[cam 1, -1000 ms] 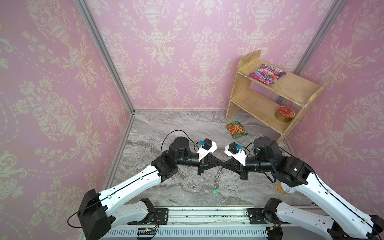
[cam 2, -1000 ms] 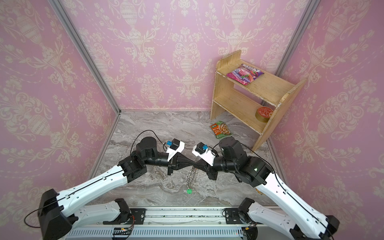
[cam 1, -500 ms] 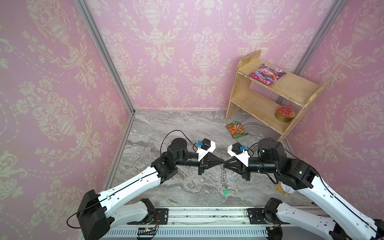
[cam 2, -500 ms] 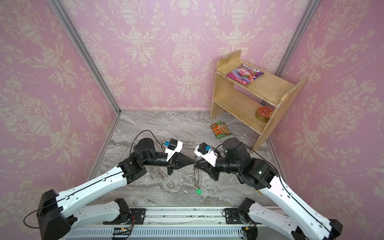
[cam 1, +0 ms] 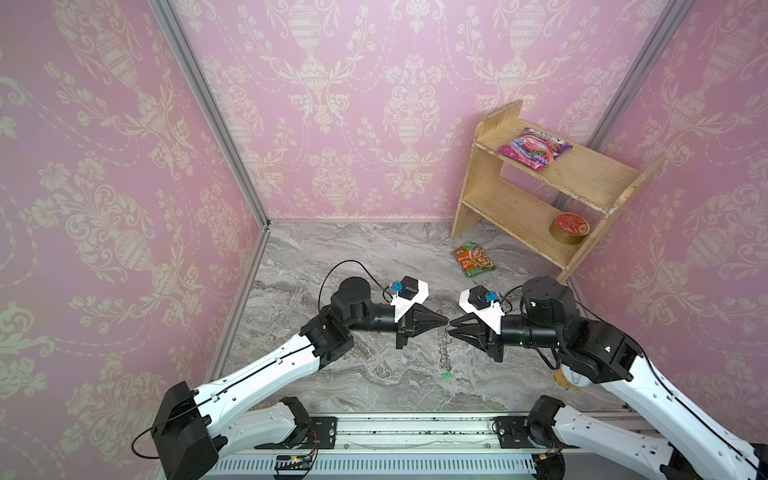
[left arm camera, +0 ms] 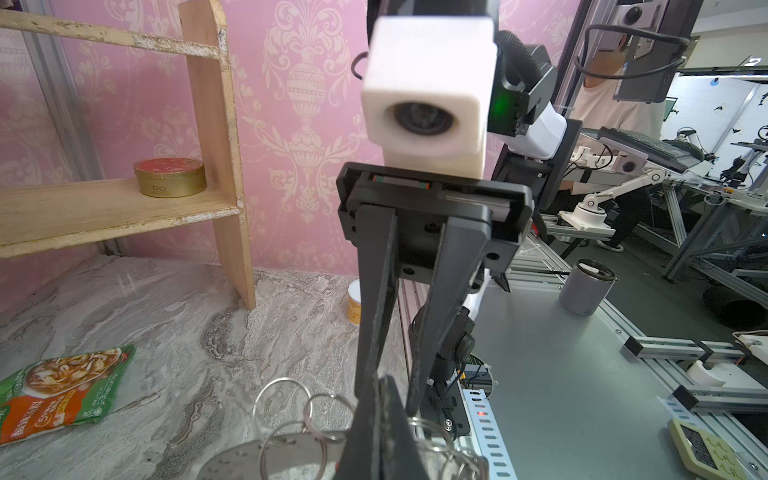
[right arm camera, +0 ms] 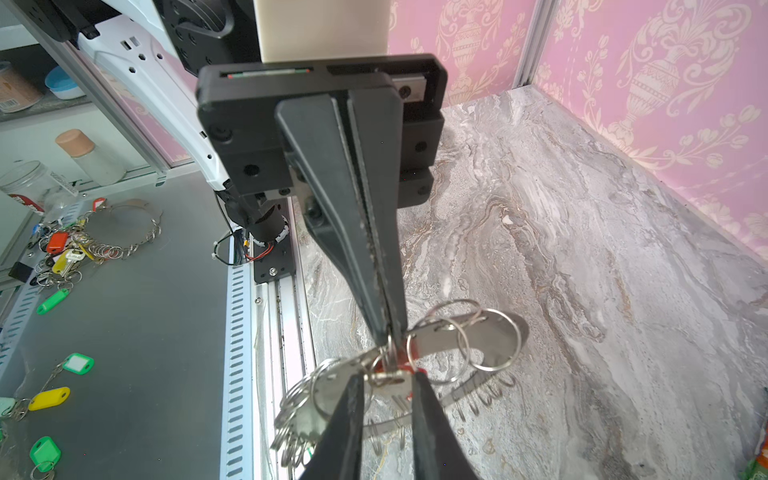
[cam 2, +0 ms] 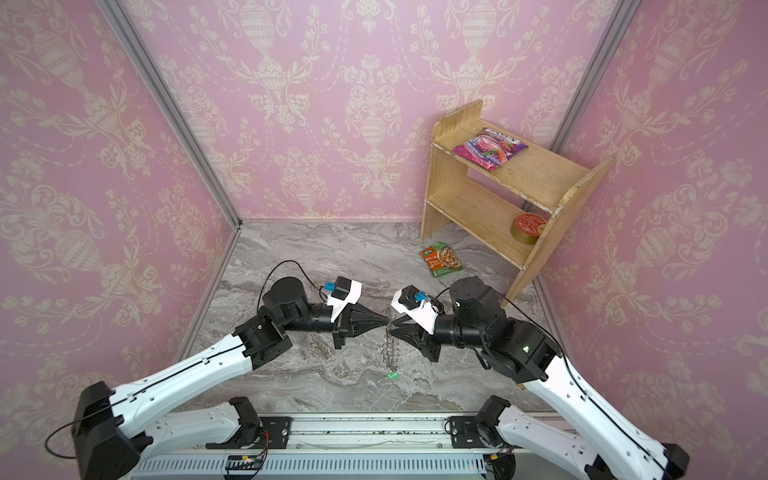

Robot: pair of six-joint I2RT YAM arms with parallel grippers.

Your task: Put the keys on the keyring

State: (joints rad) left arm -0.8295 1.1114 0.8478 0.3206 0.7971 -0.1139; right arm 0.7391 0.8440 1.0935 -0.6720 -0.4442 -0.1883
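Red key tag [right arm camera: 411, 366] by keyring [right arm camera: 494, 332]: right wrist only.

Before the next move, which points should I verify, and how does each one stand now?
1. The left tool is shut on the keyring: ok.
2. The keyring is lifted and hangs from the left tool: ok.
3. The right tool is open, jaws either side of the red-tagged key: ok.
4. The red-tagged key is fully threaded on the keyring: cannot tell.
5. The green-tagged key hangs at the keyring's lower end: ok.
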